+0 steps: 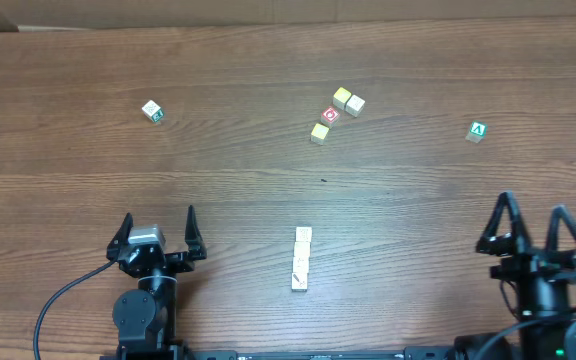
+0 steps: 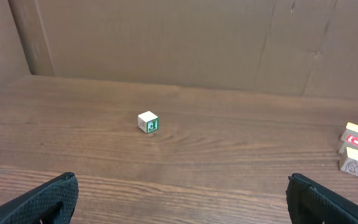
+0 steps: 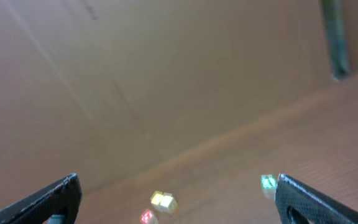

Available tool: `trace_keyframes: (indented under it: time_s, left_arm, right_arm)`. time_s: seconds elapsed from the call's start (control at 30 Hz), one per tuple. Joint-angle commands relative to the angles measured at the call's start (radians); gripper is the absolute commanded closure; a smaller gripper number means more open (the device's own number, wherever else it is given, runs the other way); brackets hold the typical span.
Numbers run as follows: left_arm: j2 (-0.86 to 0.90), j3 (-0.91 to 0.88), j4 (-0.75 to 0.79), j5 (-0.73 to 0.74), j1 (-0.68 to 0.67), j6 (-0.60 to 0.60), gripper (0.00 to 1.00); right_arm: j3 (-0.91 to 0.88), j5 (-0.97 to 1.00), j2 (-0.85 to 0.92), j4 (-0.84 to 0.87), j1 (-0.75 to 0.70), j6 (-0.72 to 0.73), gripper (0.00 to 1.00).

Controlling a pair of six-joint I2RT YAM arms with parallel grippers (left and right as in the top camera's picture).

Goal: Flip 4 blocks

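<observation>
Biggest thing here is the brown wood-grain table (image 1: pixel 268 60), with a cardboard wall (image 2: pixel 166 43) standing behind it.

The left pincer (image 1: pixel 159 215) is wide open with nothing between its fingers, parked well above the table. A black cable (image 1: pixel 63 300) curls away behind it on its left side. The right pincer (image 1: pixel 533 205) is the same deal: spread wide and holding nothing. On both wrist cams you only see the finger tips poking in at the bottom corners.

The blocks (image 1: pixel 301 258) are four little pale cubes lined up touching in a short row that runs front to back. They sit on the table between the two pincers, well off to the right of the left pincer and roughly level with it. They're even further from the right pincer, out to its left. Neither pincer is touching them.

Ahead of that row, well away from both pincers, there's a small cluster of three yellowish cubes (image 1: pixel 319 132) around a red-ring cube (image 1: pixel 330 115).

One green-marked cube (image 1: pixel 152 111) sits alone straight ahead of the left pincer, well apart from it. A second green cube (image 1: pixel 477 131) is ahead of the right pincer and a bit to its left. The right wrist cam is pretty blurry, so I can't read any prints there.
</observation>
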Motion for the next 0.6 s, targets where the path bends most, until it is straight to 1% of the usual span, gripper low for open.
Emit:
trace_keyframes:
  time_s: [0.0, 0.07, 0.13, 0.3, 0.4, 0.57]
  left_arm:
    - [-0.011, -0.003, 0.002, 0.0, 0.01, 0.023, 0.0]
    - [-0.011, -0.003, 0.002, 0.0, 0.01, 0.023, 0.0]
    - [-0.011, -0.003, 0.002, 0.0, 0.01, 0.023, 0.0]
    - [-0.011, -0.003, 0.002, 0.0, 0.01, 0.023, 0.0]
    - [-0.011, -0.003, 0.002, 0.0, 0.01, 0.023, 0.0]
    - [-0.011, -0.003, 0.002, 0.0, 0.01, 0.023, 0.0]
  right_arm:
    - [-0.199, -0.185, -0.117, 0.132, -0.05, -0.072, 0.0]
    - [-0.298, -0.236, -0.128, 0.254, -0.071, -0.072, 0.0]
    - [-0.36, -0.254, -0.126, 0.331, -0.077, -0.072, 0.0]
    - [-0.499, -0.218, -0.126, 0.496, -0.078, -0.072, 0.0]
    - [-0.546, -0.177, -0.132, 0.532, -0.077, -0.072, 0.0]
    - [-0.591, -0.164, -0.132, 0.536, -0.072, -0.072, 0.0]
